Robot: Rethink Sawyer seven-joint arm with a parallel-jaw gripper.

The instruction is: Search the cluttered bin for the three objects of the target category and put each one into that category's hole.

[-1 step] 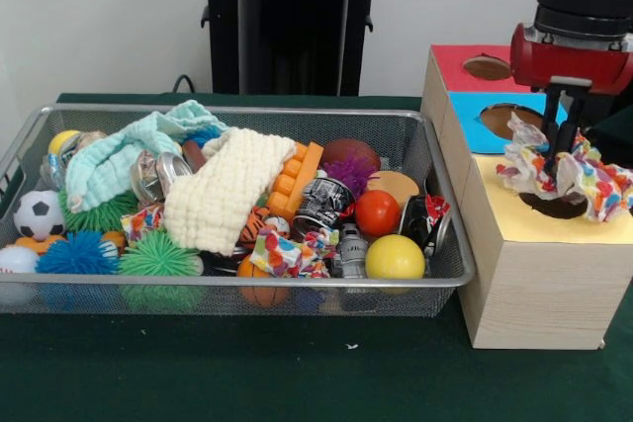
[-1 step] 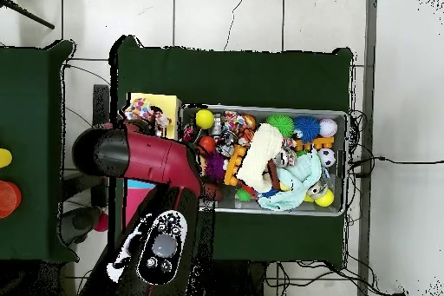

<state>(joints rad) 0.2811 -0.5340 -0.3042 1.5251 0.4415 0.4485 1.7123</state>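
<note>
On the left, the wire bin (image 1: 450,274) is packed: a yellow ball (image 1: 395,257), a red ball (image 1: 377,212), spiky green and blue balls, a soccer ball (image 1: 38,214), crushed cans, a cream knitted cloth (image 1: 226,190) and a mint one behind it. There's also a crinkly multicoloured wrapper (image 1: 287,252) near the front rim that looks like the same kind of thing the arm is carrying, so my guess is at least one target is left in there.

Beside it on the right, the wooden box (image 1: 539,284) has a yellow section with a hole, then blue, then red. The gripper (image 1: 564,150) is pinched shut on a colourful crumpled wrapper (image 1: 584,177), hanging right over the yellow hole (image 1: 554,207) and partly covering it. So this one's basically at the drop point, just not released. Can't tell if any are already inside.
</note>
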